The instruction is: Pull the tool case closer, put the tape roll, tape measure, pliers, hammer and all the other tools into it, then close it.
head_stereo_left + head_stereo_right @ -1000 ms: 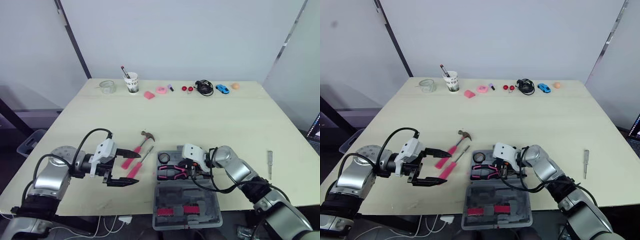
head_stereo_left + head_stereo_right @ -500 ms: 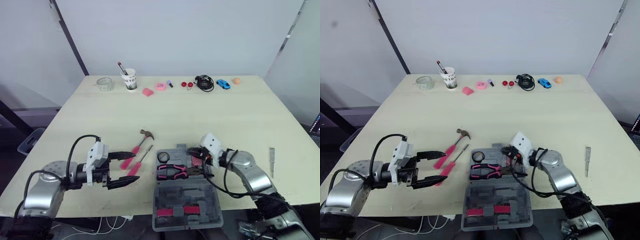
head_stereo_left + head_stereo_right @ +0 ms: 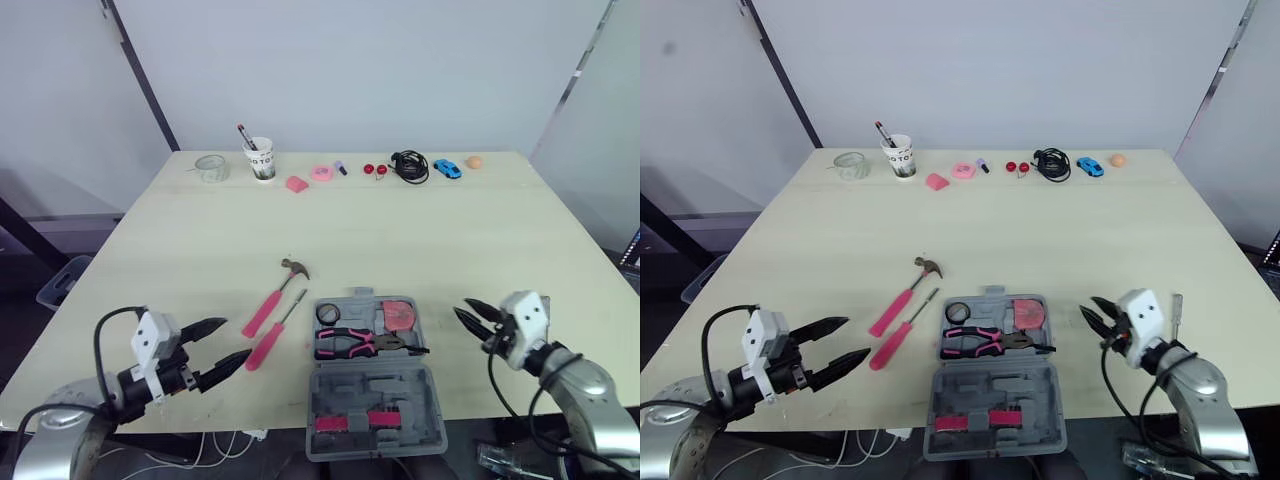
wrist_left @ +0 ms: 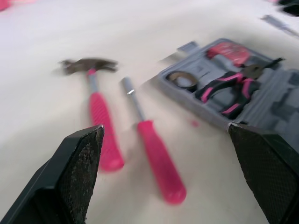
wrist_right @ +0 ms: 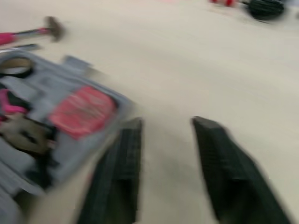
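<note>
Just ahead of our left claw (image 3: 238,337), spread wide and empty, lie the hammer (image 3: 268,305) and pink screwdriver (image 3: 263,347), likely our next grabs. Our right claw (image 3: 467,310), parted and empty too, hovers beside the open tool case (image 3: 350,396), clear of the pliers (image 3: 350,342) stowed inside.
</note>
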